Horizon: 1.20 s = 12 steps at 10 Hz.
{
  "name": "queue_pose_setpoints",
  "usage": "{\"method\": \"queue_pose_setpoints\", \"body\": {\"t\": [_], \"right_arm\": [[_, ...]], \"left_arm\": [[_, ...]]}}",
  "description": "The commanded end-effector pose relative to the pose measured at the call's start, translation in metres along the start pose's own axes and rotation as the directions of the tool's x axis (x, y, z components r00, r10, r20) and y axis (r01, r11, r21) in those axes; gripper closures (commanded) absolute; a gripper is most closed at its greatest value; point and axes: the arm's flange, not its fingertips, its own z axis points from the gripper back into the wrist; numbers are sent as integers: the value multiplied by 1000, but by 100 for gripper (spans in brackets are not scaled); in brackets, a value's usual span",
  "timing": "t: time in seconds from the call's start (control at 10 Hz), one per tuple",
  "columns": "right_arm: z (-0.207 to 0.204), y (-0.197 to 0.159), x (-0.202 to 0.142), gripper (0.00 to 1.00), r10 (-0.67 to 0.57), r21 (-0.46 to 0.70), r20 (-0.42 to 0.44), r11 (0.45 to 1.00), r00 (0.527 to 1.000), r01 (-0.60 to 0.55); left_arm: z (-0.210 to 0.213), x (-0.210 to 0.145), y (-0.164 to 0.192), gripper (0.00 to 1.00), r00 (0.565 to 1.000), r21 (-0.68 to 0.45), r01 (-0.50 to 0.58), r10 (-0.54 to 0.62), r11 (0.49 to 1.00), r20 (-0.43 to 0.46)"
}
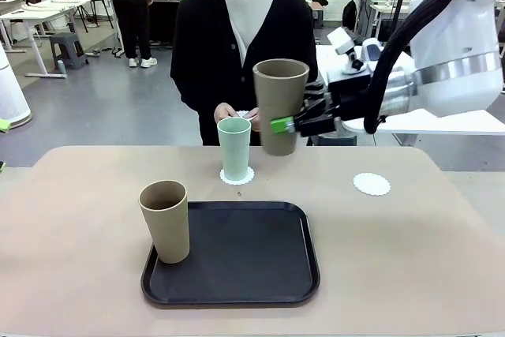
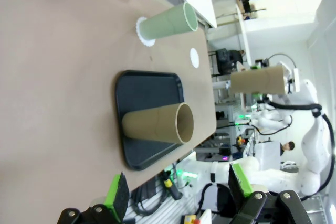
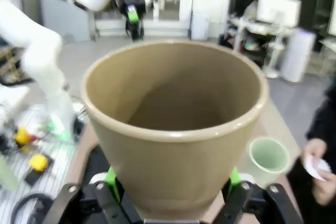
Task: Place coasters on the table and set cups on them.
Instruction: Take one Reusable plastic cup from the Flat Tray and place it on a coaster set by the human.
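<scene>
The right gripper (image 1: pixel 293 125) is clamped on a tan-brown cup (image 1: pixel 280 100). Its green pads press the lower wall from either side, and the cup hangs upright, well clear above the table (image 1: pixel 418 258). The step in hand looks to be carrying this cup to the bare coaster (image 1: pixel 372 184), which lies below the gripper and off toward its own arm's side, with nothing in between. To do it well, bring the cup's base squarely over that disc before lowering, keep the cup upright, and descend slowly so the base lands inside the scalloped edge rather than nudging the thin coaster aside. The pads should part only once the base rests flat. The gripper should then back out sideways, because the grip sits low and a straight lift could catch the flaring wall. Below the gripper on the opposite side, the mint green cup (image 1: pixel 234 147) already stands on a coaster (image 1: pixel 237 177). The held cup hangs near its rim, so the travel should lead away from it. Just behind the held cup, a person's hand (image 1: pixel 229 111) holds something small and white, possibly another coaster, though it is too small to tell. Lower and well apart from the right gripper, toward the robot, the second tan-brown cup (image 1: pixel 165 222) stands on the black tray (image 1: pixel 237 274). The left gripper (image 2: pixel 178 188) hovers with jaws spread wide, holding nothing.
</scene>
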Motion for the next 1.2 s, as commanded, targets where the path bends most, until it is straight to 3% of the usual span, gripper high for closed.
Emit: {"method": "queue_pose_setpoints", "body": {"t": [0.0,0.2,0.4,0.7,1.1], "right_arm": [[61,-62,1,16,-19,66,27,998,999,17],[129,-92,-2,16,-128,24,107,992,986,126],[170,-106,-16,16,-214,-18,108,976,971,217],[202,-98,-37,16,-178,-13,21,984,984,178],[204,-91,-64,16,-110,-33,0,993,994,110]], "left_arm": [[0,-1,0,0,1000,-9,3,-3,1000,0],[0,-1,0,0,1000,-9,3,-3,1000,0],[0,-1,0,0,1000,-9,3,-3,1000,0],[0,-1,0,0,1000,-9,3,-3,1000,0],[0,-1,0,0,1000,-9,3,-3,1000,0]]}}
